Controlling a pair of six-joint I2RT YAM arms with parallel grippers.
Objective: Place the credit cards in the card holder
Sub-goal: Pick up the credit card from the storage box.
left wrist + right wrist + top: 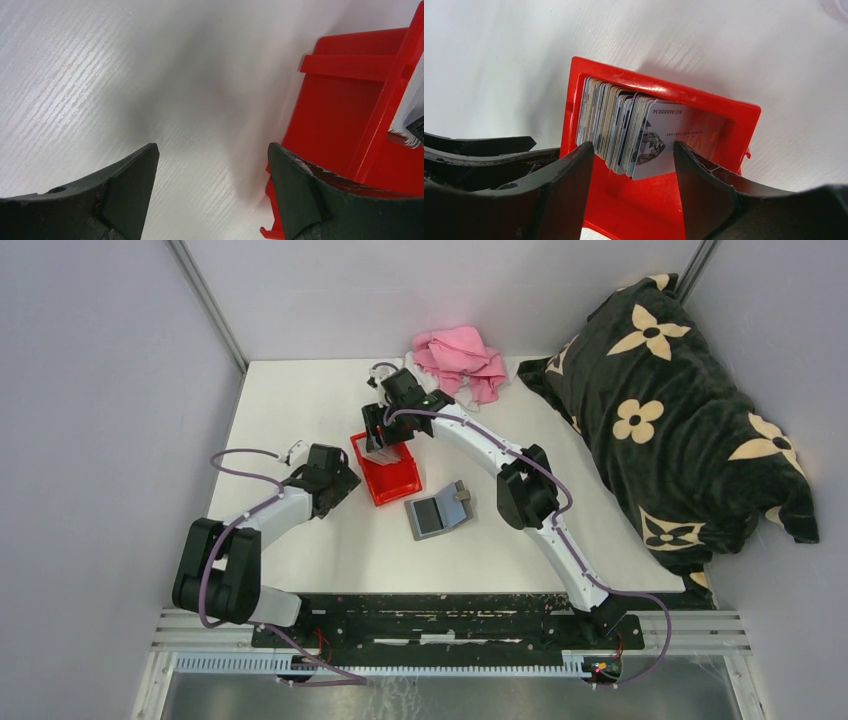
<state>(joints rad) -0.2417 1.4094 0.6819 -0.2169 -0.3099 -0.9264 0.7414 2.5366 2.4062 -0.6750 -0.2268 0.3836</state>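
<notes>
Right gripper: jaws astride credit cards inside red bin, grip uncertain. Left gripper: spread wide, empty, beside red bin

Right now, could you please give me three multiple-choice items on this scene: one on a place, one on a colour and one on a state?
1. Where do the credit cards stand?
A. in the red bin
B. inside the card holder
C. on the dark blanket

2. What colour is the crumpled cloth beyond the bin?
A. blue
B. pink
C. green

3. How does the left gripper stand?
A. shut on a card
B. shut on the bin's wall
C. open, with nothing gripped

Answers:
1 A, since the right wrist view shows the cards upright on edge inside the bin.
2 B, since the top view shows the cloth plainly pink.
3 C, since the left wrist view shows its fingers wide apart beside the bin with nothing between them.
</notes>
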